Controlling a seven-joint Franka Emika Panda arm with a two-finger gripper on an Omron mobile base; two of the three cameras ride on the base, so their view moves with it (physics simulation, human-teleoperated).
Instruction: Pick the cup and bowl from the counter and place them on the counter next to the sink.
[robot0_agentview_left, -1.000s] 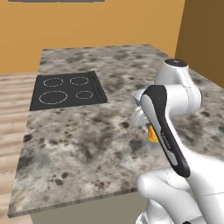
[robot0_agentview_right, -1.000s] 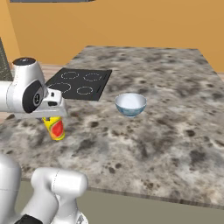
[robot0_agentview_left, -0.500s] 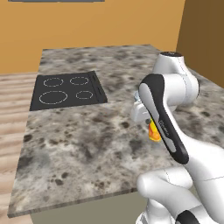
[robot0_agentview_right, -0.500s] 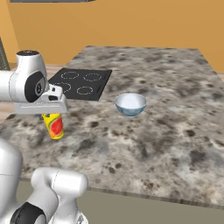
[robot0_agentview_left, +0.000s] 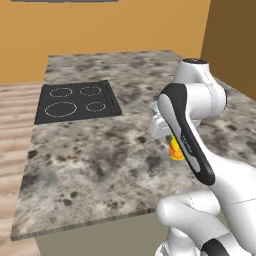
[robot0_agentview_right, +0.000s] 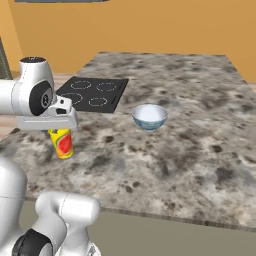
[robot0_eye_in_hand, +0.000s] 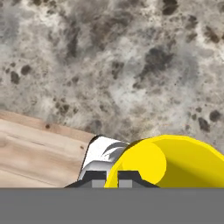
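The small yellow cup (robot0_agentview_right: 62, 143) with a red-orange mark hangs upright just over the granite counter (robot0_agentview_right: 190, 150), near its front left edge. My gripper (robot0_agentview_right: 61, 130) comes down on it from above and is shut on its rim. In the left base view the cup (robot0_agentview_left: 175, 150) peeks out from behind my forearm, under the gripper (robot0_agentview_left: 169, 138). In the hand view the cup's yellow mouth (robot0_eye_in_hand: 170, 164) sits right against the fingertips (robot0_eye_in_hand: 99, 176). The white, blue-tinted bowl (robot0_agentview_right: 149, 116) stands alone on the counter to the right of the cup. The sink is out of view.
A black stovetop (robot0_agentview_right: 94, 93) with white ring burners lies behind the cup, also the stovetop (robot0_agentview_left: 77, 100) at the left. The counter's edge is close to the cup, with wooden floor (robot0_eye_in_hand: 30, 148) beyond it. An orange wall (robot0_agentview_right: 150, 25) runs behind.
The arm's elbow has swung up and back, and the hand has shifted slightly. The cup has risen a little with the gripper. The bowl has not moved.
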